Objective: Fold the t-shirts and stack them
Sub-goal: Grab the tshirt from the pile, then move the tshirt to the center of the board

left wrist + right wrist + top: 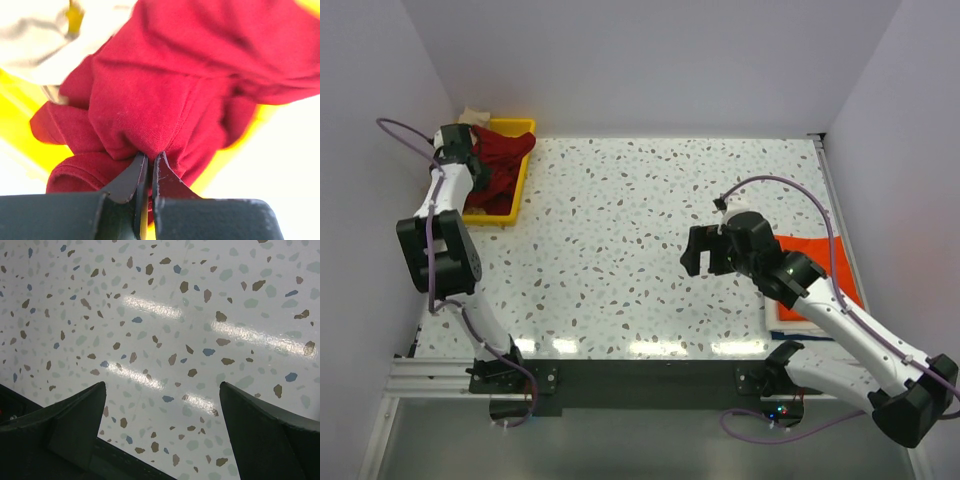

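The dark red t-shirt (500,160) lies crumpled in the yellow tray (518,126) at the far left. My left gripper (470,160) is over the tray, shut on a fold of the dark red t-shirt (150,100). The tan-beige t-shirt (473,115) peeks out at the tray's back left and fills the upper left of the left wrist view (40,40). The bright orange t-shirt (820,258) lies folded at the right on the white t-shirt (792,316). My right gripper (705,255) hovers open and empty over bare table (165,340).
White walls close in the table on the left, back and right. The right arm crosses over the folded stack. The speckled tabletop (620,220) spreads between the tray and the stack.
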Robot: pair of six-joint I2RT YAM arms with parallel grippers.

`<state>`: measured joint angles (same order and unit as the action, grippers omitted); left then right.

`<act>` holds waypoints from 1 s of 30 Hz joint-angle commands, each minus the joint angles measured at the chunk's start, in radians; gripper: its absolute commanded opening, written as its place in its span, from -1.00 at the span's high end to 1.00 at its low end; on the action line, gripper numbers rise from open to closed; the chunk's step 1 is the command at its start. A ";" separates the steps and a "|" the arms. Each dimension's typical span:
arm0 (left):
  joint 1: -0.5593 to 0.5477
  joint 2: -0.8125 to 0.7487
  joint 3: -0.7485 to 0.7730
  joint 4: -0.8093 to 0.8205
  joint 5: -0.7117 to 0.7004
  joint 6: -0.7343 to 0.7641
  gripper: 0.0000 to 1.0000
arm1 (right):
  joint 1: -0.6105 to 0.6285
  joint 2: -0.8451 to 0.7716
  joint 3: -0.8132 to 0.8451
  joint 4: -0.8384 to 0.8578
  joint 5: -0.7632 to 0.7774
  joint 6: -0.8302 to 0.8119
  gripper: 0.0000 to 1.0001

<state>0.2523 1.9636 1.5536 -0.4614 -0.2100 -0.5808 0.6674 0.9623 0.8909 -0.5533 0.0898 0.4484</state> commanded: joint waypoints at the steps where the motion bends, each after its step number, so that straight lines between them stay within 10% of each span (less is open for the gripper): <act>1: 0.001 -0.184 0.062 0.049 0.070 0.029 1.00 | 0.000 0.010 0.011 0.050 -0.022 0.013 -0.98; 8: -0.022 -0.376 0.135 0.095 0.318 0.036 1.00 | 0.000 0.055 0.054 0.041 -0.015 0.012 -0.98; 16: -0.248 -0.643 0.139 0.116 0.291 0.098 1.00 | 0.001 0.062 0.131 0.020 -0.005 0.006 -0.98; 26: -0.614 -0.758 -0.415 0.295 0.285 -0.020 0.98 | 0.001 0.046 0.115 0.024 -0.002 0.047 -0.98; 30: -0.751 -0.658 -0.581 0.389 0.325 -0.056 0.43 | 0.001 0.058 0.059 0.053 -0.024 0.065 -0.98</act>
<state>-0.4156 1.2270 1.0660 -0.1642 0.0742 -0.5819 0.6674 1.0271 0.9836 -0.5365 0.0788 0.4877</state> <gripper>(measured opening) 0.208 0.987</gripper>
